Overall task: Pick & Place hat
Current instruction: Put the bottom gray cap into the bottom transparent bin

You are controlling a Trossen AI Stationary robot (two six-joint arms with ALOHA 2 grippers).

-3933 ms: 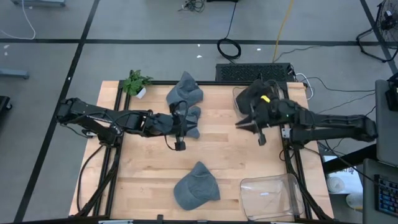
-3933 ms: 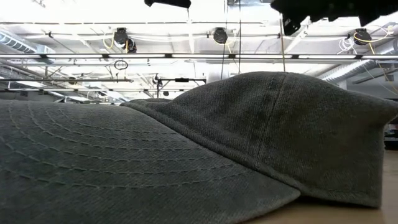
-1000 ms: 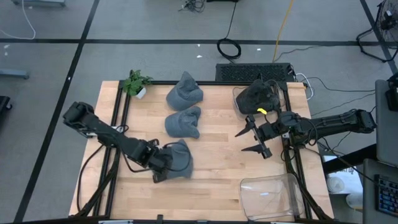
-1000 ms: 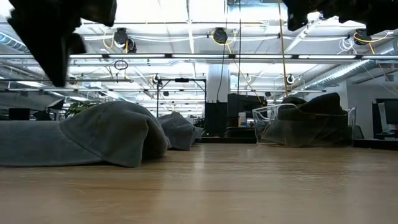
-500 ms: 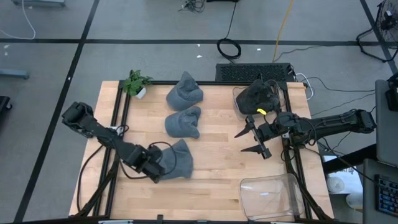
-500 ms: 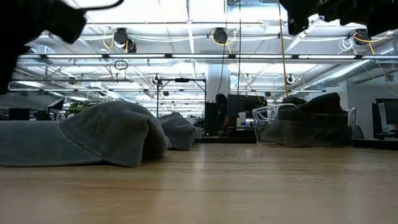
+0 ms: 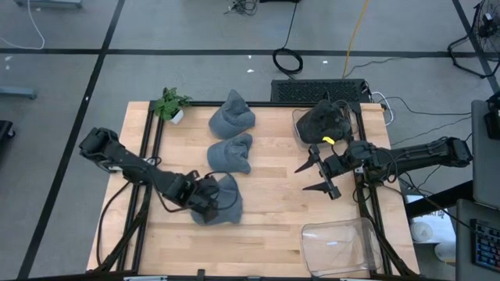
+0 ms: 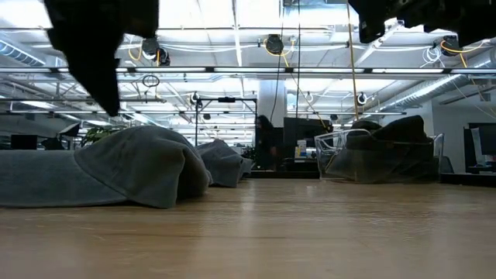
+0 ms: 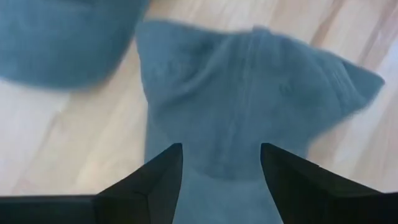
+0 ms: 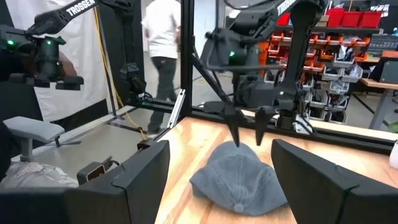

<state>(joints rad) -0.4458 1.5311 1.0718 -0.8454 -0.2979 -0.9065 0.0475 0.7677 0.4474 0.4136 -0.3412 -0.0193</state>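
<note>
Grey hat (image 7: 223,199), crumpled and soft, under left pincer (image 7: 205,200) with fingers spread.

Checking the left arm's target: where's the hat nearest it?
In the high view, that hat lies on the table's left-front area, under the open left claw, in front of two other hats.

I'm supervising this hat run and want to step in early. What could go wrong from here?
The left gripper hangs open right over the near hat, fingers straddling the crown; closing there may pinch only a fold of cloth, and the hat could slip out on lifting.

The empty bin sits across the table, so a loose grasp may drop the hat on the way.

The right gripper waits open mid-table, possibly in the carry path.
</note>
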